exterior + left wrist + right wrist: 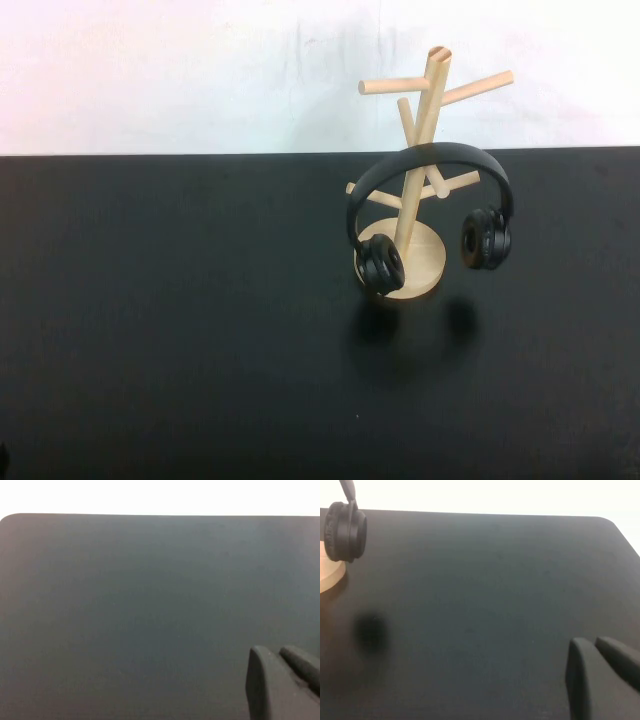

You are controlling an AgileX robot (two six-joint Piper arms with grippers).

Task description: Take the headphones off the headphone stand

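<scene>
While the headphones hang on the headphone stand right of centre, the right gripper, nearer than the left gripper, sits near-right of them; both grippers are closed.

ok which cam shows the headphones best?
High view: the headphones hang whole on the headphone stand. Right wrist view catches one ear cup beyond the right pincer; left wrist view shows none, only the left pincer.

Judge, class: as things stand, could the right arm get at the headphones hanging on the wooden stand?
Probably yes. The headphones hang on the headphone stand, with bare table between them and the right gripper. The left gripper is parked elsewhere.
</scene>
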